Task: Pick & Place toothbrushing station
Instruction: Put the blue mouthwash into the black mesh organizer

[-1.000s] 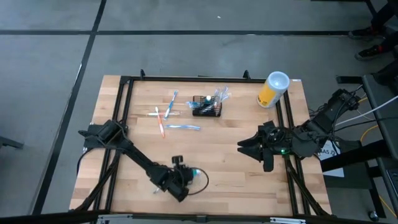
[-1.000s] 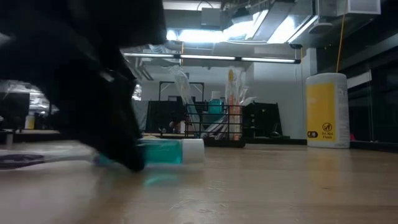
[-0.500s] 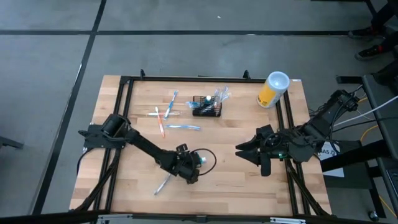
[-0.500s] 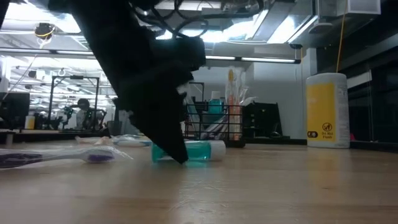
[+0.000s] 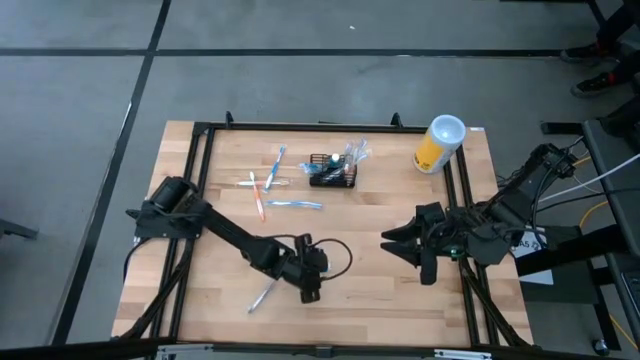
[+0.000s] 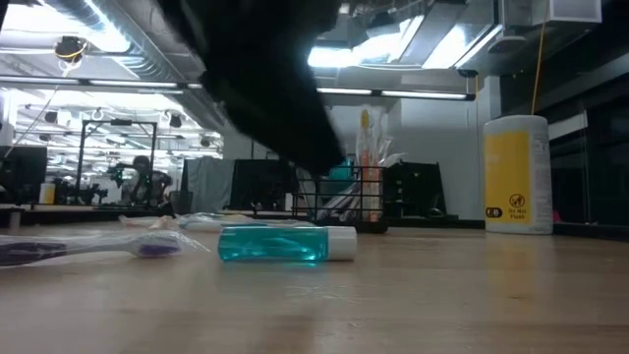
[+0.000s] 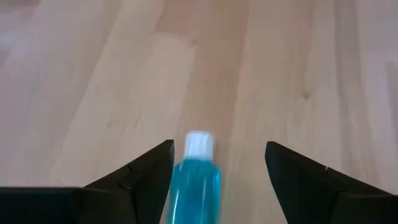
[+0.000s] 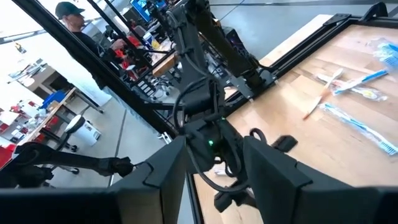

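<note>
Left gripper (image 7: 217,168) hangs over a teal bottle (image 6: 285,244) lying on its side near the middle of the bench (image 5: 380,290) — fingers spread wide either side of it, not touching, the white cap pointing away from the wrist. The caddy (image 5: 333,172), the task's black mesh station, stands toward 12 o'clock on the bench with several items already upright in it; loose toothbrushes (image 5: 292,204) lie just beside it toward 9 o'clock, and another brush (image 5: 262,297) lies near the bottle toward 8 o'clock. A yellow canister (image 5: 438,145) stands at 2 o'clock. Right gripper (image 5: 392,243) waits at 3 o'clock, fingers apart and empty. The step in hand looks like picking up the bottle — next, the left gripper would need to drop lower, close across the bottle's body, then carry it toward 12 o'clock to the caddy.
</note>
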Tool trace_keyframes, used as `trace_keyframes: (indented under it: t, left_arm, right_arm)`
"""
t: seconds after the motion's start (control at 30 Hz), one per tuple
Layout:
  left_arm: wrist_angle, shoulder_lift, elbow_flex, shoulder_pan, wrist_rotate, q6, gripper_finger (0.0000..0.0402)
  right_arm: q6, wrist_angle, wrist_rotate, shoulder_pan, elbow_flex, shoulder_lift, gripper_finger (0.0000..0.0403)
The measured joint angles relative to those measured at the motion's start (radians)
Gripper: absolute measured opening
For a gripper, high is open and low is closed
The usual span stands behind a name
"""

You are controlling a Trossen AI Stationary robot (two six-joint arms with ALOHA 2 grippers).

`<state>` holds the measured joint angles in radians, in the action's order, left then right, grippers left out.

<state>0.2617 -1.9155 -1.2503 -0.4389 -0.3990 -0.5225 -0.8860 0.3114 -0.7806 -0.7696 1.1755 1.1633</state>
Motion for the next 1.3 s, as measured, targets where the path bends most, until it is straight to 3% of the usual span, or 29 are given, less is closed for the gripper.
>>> trace_keyframes:
  t: [0.67, 1.07, 1.3]
  left_arm:
    - [-0.041, -0.034, 0.001, 0.107, 0.191, 0.193, 0.0232]
    - [-0.115, -0.111, 0.000, 0.129, 0.249, 0.187, 0.0230]
    - [-0.070, -0.120, 0.000, 0.140, 0.261, 0.136, 0.0192]
  right_arm:
    - [-0.011, 0.003, -0.015, 0.000, 0.000, 0.003, 0.0164]
    - [-0.034, 0.026, -0.013, -0.014, 0.001, 0.003, 0.0164]
    - [-0.045, 0.034, -0.016, -0.021, 0.001, 0.003, 0.0164]
